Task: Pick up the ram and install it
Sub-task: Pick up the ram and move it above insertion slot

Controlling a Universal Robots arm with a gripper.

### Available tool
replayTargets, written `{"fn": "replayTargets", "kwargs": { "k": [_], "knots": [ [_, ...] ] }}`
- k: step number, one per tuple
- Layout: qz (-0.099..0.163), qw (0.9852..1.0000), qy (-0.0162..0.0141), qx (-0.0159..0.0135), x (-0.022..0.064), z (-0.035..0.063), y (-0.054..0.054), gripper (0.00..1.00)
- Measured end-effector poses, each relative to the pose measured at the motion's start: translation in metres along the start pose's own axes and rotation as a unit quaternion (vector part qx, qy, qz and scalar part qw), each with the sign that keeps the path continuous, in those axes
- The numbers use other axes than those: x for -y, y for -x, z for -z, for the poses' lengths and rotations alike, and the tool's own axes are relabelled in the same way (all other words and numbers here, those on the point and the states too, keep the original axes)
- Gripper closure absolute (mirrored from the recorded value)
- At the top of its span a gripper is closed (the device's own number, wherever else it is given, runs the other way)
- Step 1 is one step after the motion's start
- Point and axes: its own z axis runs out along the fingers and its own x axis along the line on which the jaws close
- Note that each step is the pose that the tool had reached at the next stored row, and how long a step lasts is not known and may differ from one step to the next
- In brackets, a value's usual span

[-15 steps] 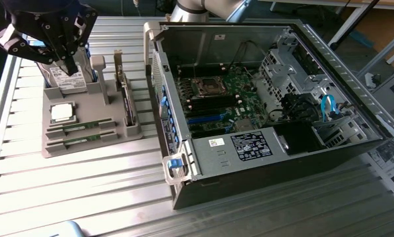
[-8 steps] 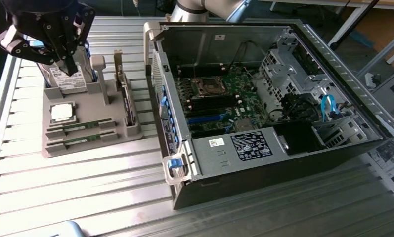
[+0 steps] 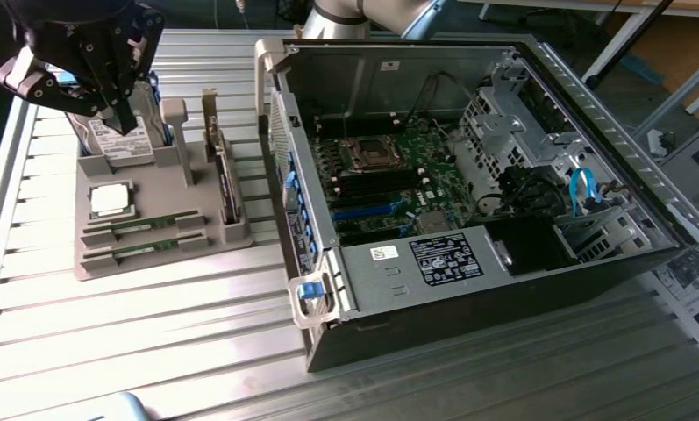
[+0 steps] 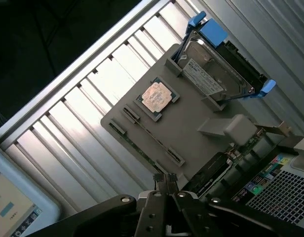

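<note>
Ram (image 3: 141, 225) in grey holder (image 3: 150, 189), hand (image 3: 124, 123) closed

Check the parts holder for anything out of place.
Nothing stands out. Both ram sticks lie flat in their slots on the gray holder, the CPU sits in its recess, the hard drive stands in its rack, and the shut gripper holds nothing.

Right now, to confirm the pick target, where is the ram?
The ram and its twin lie in the grey holder at the exterior view's left, just nearer the camera than the CPU chip, left of the open computer case.
</note>
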Motion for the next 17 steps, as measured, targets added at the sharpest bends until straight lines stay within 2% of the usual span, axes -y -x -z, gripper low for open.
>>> {"fn": "replayTargets", "kwargs": {
  "k": [4,11,17],
  "knots": [
    [0.026,0.9997,0.0006,-0.0011,0.0,0.0,0.0,0.89],
    [0.055,0.9985,0.0013,-0.0024,0.0,0.0,0.0,0.89],
    [0.088,0.9961,0.0021,-0.0038,0.0,0.0,0.0,0.89]
  ]
}}
